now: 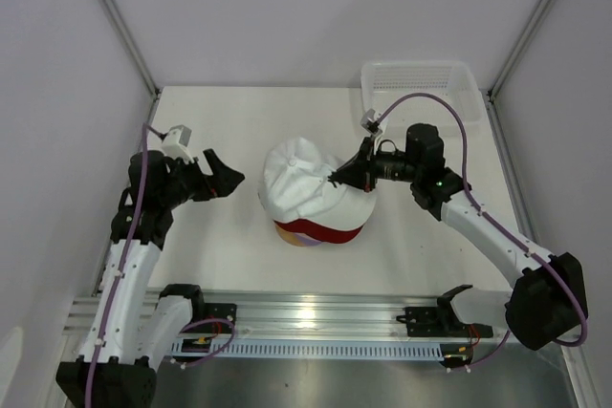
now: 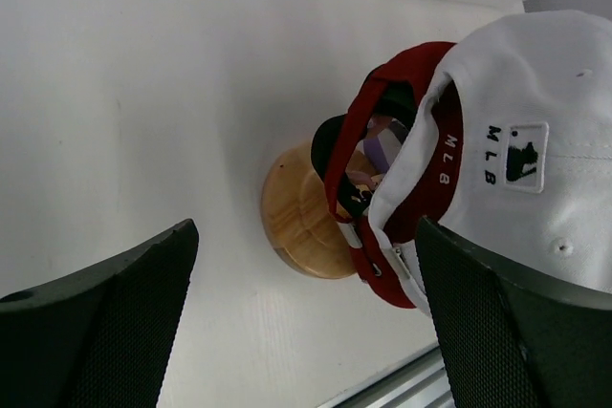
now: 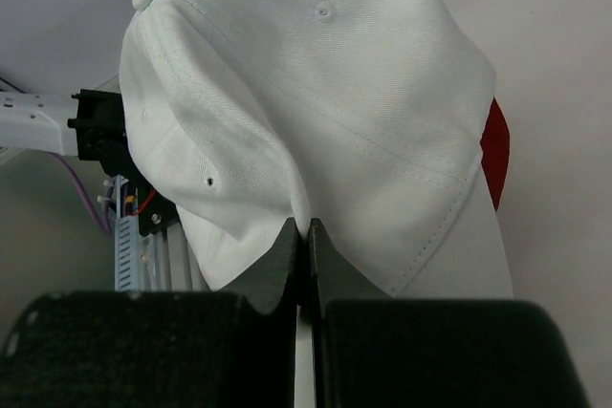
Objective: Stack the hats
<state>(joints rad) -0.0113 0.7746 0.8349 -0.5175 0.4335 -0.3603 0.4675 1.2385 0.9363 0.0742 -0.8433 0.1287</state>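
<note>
On the wooden stand (image 2: 296,212), mid-worktop (image 1: 220,255), sits the stack: white cap (image 1: 301,179) on top, red cap (image 1: 320,229) right under it. Left wrist view looks in through the back openings and shows a black cap (image 2: 330,136) and a bit of purple cap (image 2: 380,152) nested further in. Can't pick out other colours from these views, so no count from me.

Right gripper (image 3: 306,236) is pressed together on a fold of the white cap's fabric, about where crown meets brim. Left gripper (image 1: 228,171) is spread wide, near the stack on its left, touching nothing.

My read: white cap is on, and the step in hand is seating it and letting go. It looks slightly skewed from overhead, with red showing along the near rim.

How I'd do it well:
- Ease the pinch down so the crown settles over the red one.
- Open and back out level, with no lift, or the fabric may drag up with the fingers.
- Left gripper could steady the back of the pile, but only lightly. The stand looks small for that pile, so a sideways shove might tip it.

Containers: white mesh basket (image 1: 421,78) in the far right corner, well apart from the stack. Overhead view shows nothing in it, though its near wall hides a little of the floor.
</note>
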